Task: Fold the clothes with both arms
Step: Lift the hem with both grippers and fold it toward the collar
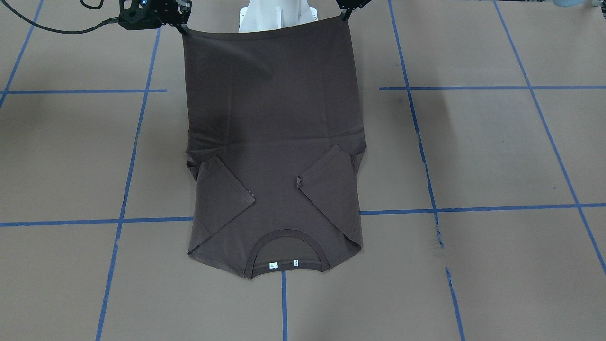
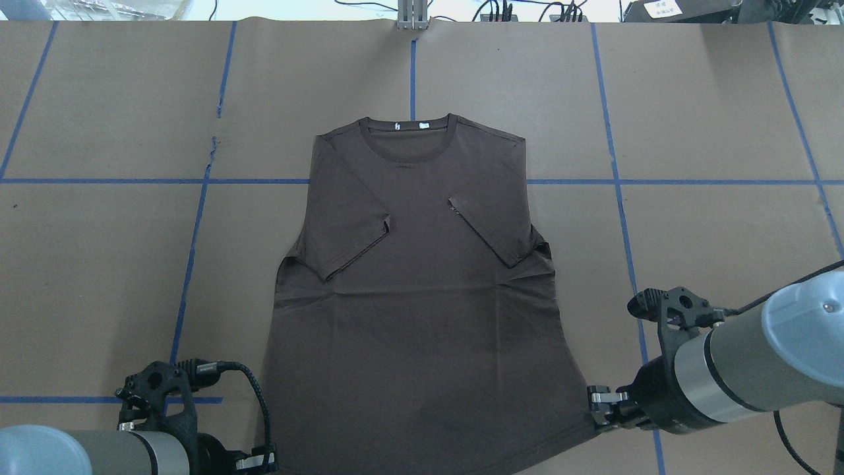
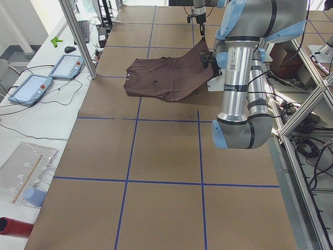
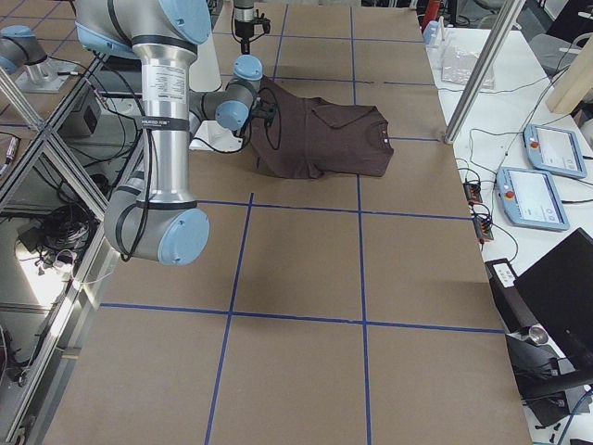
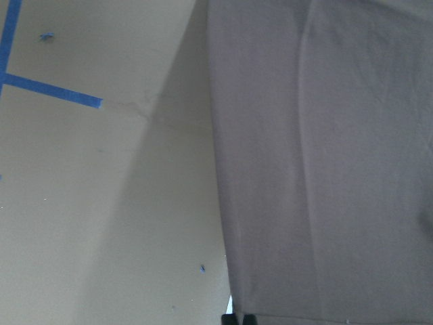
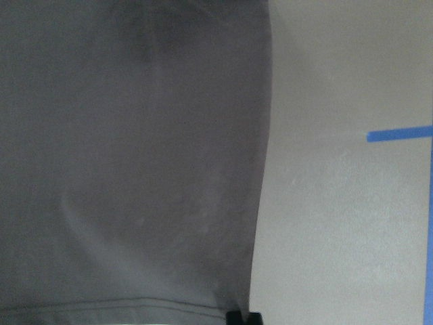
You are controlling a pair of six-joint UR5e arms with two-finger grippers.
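The dark brown T-shirt [image 2: 422, 297] lies face up on the brown table, its collar [image 2: 410, 138] on the far side from the robot and both sleeves folded in over the chest. White neck tags [image 1: 283, 265] show inside the collar. My left gripper [image 2: 267, 462] is shut on the hem's left corner, and my right gripper [image 2: 597, 404] is shut on the right corner. The hem [image 1: 265, 33] is stretched between them and raised off the table, so the lower T-shirt [image 3: 166, 75] slopes up toward the robot. Each wrist view shows the cloth pinched: the left gripper [image 5: 240, 318] and the right gripper [image 6: 242, 317].
Blue tape lines [image 2: 198, 224] grid the brown table cover. The white pedestal [image 1: 277, 16] stands just behind the raised hem. Metal frame posts [image 3: 78, 36] and teach pendants [image 3: 67, 65] stand along the table's far side from the robot.
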